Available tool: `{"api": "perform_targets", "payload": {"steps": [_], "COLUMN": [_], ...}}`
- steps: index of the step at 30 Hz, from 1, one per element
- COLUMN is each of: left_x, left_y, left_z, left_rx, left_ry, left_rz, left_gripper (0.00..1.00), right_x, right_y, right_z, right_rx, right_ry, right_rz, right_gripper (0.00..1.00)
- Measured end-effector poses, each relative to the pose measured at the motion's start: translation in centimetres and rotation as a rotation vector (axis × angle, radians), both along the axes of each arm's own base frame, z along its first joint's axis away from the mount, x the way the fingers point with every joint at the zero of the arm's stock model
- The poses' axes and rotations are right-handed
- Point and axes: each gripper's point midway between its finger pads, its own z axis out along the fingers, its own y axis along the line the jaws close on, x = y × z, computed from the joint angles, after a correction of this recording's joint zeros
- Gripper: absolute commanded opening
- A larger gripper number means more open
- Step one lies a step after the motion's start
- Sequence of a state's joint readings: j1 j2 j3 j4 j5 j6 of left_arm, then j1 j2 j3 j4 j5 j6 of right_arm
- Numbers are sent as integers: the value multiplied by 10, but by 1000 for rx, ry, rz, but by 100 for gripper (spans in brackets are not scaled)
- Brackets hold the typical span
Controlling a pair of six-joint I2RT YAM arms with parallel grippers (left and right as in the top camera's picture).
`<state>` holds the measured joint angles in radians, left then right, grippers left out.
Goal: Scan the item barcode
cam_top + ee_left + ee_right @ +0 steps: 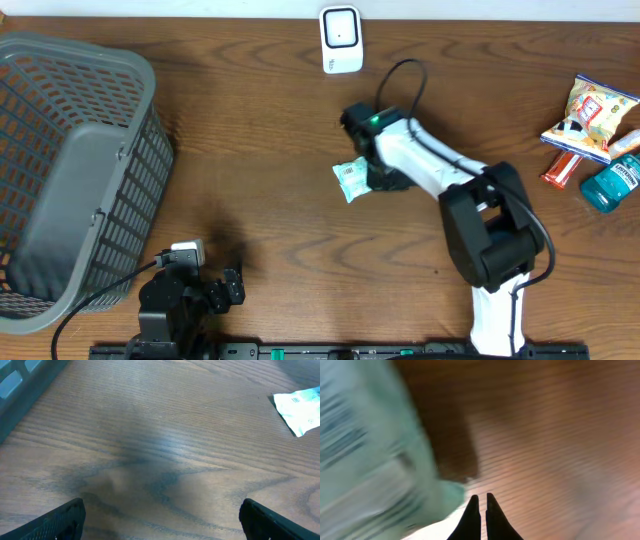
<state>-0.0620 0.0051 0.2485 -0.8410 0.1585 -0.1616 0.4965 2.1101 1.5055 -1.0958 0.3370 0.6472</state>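
Right gripper (372, 176), jaws closed and empty, beside the pale green packet (351, 179) at counter (260, 130) centre, 6 o'clock from the white scanner (341, 39); left gripper (232, 285), jaws wide open and empty, at 7 o'clock beside the grey basket (148, 172).

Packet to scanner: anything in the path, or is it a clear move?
Nothing visible blocks it. The packet, beside the right gripper, has only bare table between it and the scanner. The basket sits far left, and the snacks far right.
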Motion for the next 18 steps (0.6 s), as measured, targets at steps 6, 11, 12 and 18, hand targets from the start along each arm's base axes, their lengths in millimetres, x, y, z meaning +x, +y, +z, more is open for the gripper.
{"api": "perform_targets", "payload": {"steps": [6,11,12,18], "left_x": [0,0,0,0], "left_y": [0,0,0,0], "left_z": [0,0,0,0], "left_rx": [0,0,0,0], "left_ry": [0,0,0,0], "left_rz": [0,0,0,0], "left_gripper": [98,98,98,98], "right_x": [-5,-1,-2,-25], "right_y": [16,22,19,-18], "right_z": [28,72,78,114], "right_rx": [227,410,417,351], "right_ry": [4,-64,-71,-109], "right_rz": [-116,-273,-285,-362], "right_gripper": [24,46,47,69]}}
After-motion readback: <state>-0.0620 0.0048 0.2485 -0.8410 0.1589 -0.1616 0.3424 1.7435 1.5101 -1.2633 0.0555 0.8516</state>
